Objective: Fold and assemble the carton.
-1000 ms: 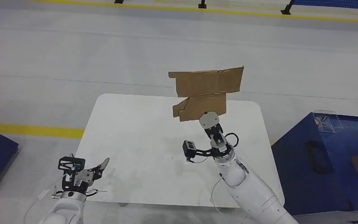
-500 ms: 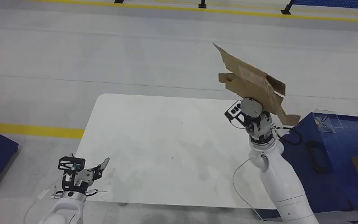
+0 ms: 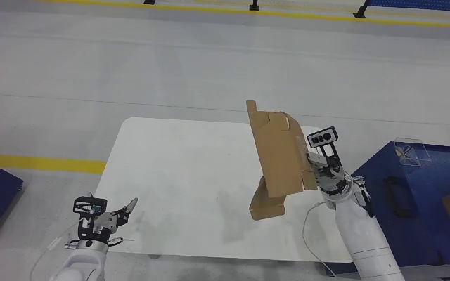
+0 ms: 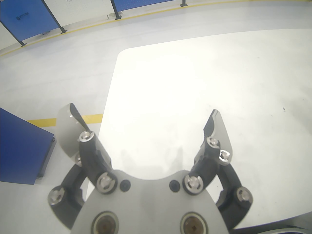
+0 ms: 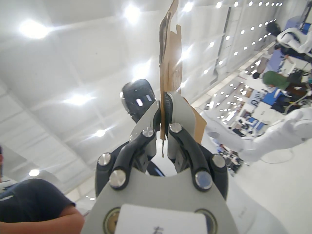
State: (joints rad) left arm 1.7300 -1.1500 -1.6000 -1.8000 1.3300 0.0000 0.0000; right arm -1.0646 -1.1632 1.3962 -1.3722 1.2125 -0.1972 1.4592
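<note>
Two claws are working at a white worktop (image 3: 183,190). The right claw (image 5: 162,103) is clenching on the flattened brown carton (image 3: 280,160), with its fingers (image 5: 146,117) pinching one edge of the cardboard from both sides. The carton is hanging in the air over the right part of the worktop, lifted off the surface and tilting. Its broad face is turning up toward the overhead camera, and a smaller flap (image 3: 267,206) is dangling at its nearer, lower end. The right arm is rising from beside the near right corner of the worktop, just to the right of the carton. The left claw (image 4: 143,116) is hovering at the near left corner of the worktop, well apart from the carton. Its jaws are gaping wide and gripping nothing.
</note>
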